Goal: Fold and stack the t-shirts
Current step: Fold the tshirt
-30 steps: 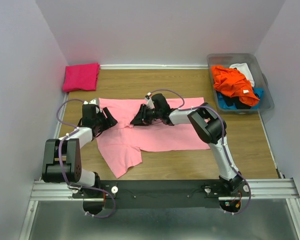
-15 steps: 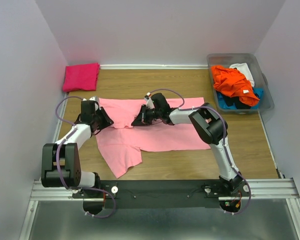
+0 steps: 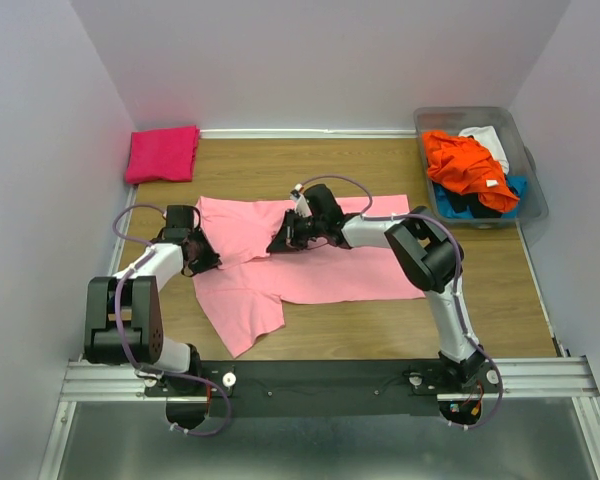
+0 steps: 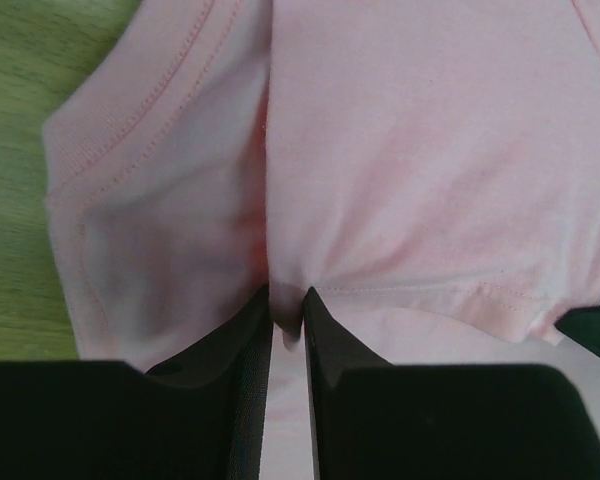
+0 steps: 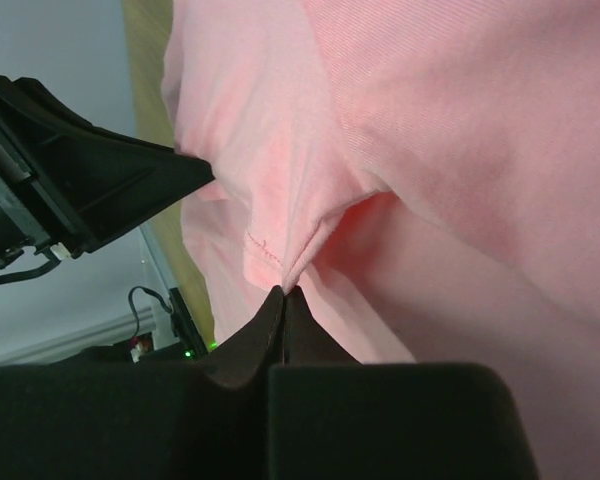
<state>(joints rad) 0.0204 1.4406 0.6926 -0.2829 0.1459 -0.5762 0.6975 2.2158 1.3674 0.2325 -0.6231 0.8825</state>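
Left gripper [image 4: 285, 300] pinches the pink shirt [image 4: 430, 150], its fingers nearly together with a ridge of cloth at a stitched hem caught between them. It holds the shirt's end farthest from the bin [image 3: 535, 195]. Right gripper [image 5: 283, 292] is closed tight on a small peak of the same cloth, which puckers up to its tips. It grips nearer the bin than the left one does. The pink shirt lies spread on the table [image 3: 310, 165] left of the bin, with one flap trailing toward the arm bases. Folded, the magenta shirt [image 3: 162, 153] sits in the back corner farthest from the bin. Inside the bin, an orange shirt [image 3: 465, 165] is heaped beside a white shirt [image 3: 485, 138].
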